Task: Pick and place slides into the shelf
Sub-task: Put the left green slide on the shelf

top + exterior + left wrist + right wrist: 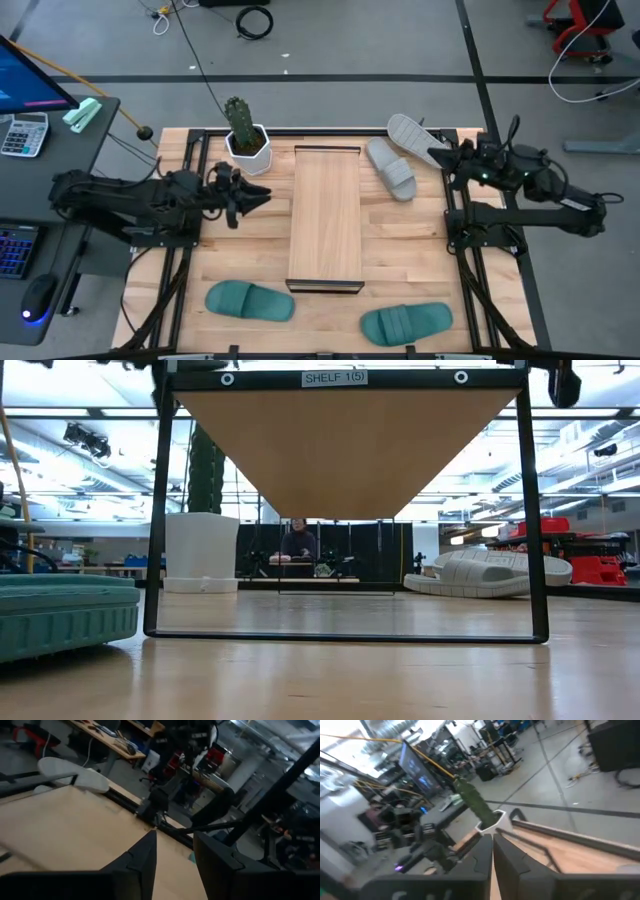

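The shelf (325, 215) is a long light-wood board in the table's middle; the low view shows the shelf (345, 445) raised on a dark frame. Two teal slides (250, 300) (405, 322) lie flat near the near edge. One grey slide (390, 168) lies right of the shelf's far end. The other grey slide (415, 135) lies tilted across the table's far frame. My left gripper (262, 195) hovers open, left of the shelf. My right gripper (438, 155) is shut, just right of the grey slides; in its wrist view the right gripper (492, 852) holds nothing.
A potted cactus (243, 130) in a white pot stands at the far edge, left of the shelf's far end, close to my left gripper. Black frame rails run along the table's left and right sides. A person (297, 545) sits far behind the table.
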Tool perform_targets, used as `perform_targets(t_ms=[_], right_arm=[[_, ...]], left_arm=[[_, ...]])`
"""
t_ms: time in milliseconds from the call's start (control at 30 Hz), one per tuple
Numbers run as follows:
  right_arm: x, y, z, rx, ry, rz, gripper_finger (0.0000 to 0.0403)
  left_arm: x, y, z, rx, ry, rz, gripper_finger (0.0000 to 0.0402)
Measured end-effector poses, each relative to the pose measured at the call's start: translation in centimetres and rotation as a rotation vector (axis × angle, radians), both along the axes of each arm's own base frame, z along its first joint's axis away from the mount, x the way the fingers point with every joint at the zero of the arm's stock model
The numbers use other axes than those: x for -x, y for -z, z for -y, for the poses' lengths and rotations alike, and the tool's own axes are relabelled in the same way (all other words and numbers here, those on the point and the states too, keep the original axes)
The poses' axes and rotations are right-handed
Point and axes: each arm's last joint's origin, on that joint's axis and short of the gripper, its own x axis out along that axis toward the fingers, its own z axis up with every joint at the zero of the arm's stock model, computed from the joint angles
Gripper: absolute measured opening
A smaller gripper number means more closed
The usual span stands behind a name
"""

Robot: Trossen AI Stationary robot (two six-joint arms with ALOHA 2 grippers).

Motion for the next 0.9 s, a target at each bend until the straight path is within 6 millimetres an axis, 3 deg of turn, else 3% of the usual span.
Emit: perform_targets(t_ms=[400,667,900], right_arm=[[-0.8,-5.8,1.0,0.024,0.076,-0.298,0.0089],[-2.2,-8.2,1.5,0.014,0.048,-0.403,0.0126],[-3.1,-9.8,1.7,0.019,0.016,-0.432,0.0134]], left_arm=[[-2.6,-4.2,1.4,-0.056,0.058,0.020,0.0134],[-3.3,-5.9,2.5,-0.055,0.105,0.020,0.0129],[-3.1,-7.2,3.1,-0.048,0.131,0.056,0.0127]])
